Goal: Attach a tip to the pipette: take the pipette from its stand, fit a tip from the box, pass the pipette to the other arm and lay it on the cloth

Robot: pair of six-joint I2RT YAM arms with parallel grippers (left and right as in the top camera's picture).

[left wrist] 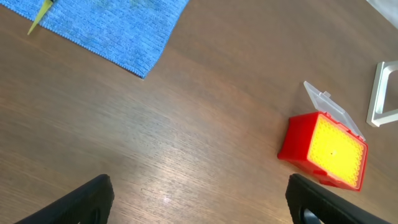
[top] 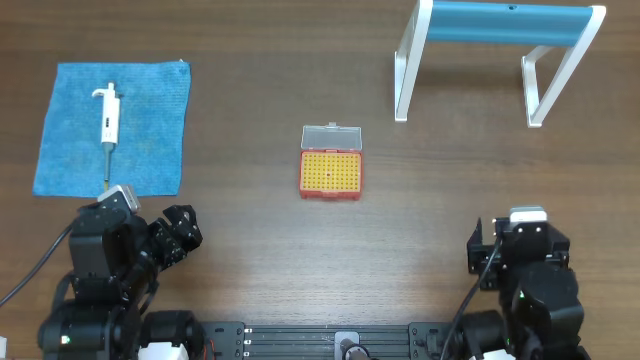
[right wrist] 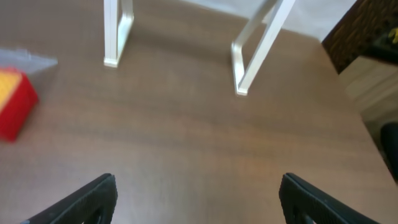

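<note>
The left jaws are spread wide with nothing between them. They hang over bare wood to the left of the tip box [top: 331, 172], nearer the arm bases than the box and well apart from it, at the end of the left arm [top: 110, 250]. The right jaws are also spread wide and hold nothing. They hang over bare wood well to the right of the tip box, close in front of the right arm [top: 525, 265].

The tip box sits near the middle of the wooden surface [top: 250, 260]. It is red and filled with yellow tips, and its clear lid [top: 332, 134] is swung open at the box's far edge.

Well to the left of the tip box, a blue cloth [top: 150, 100] lies flat on the surface. The white pipette [top: 108, 118] lies on the half of the cloth farther from the box, with its head at the far end and its shaft pointing toward the arm bases. A yellow tip [left wrist: 40, 14] sits on the shaft's end, at the cloth's near edge.

To the right of the tip box and farther from the arms is the stand [top: 505, 22], a blue bar on white legs, well apart from the box.
</note>
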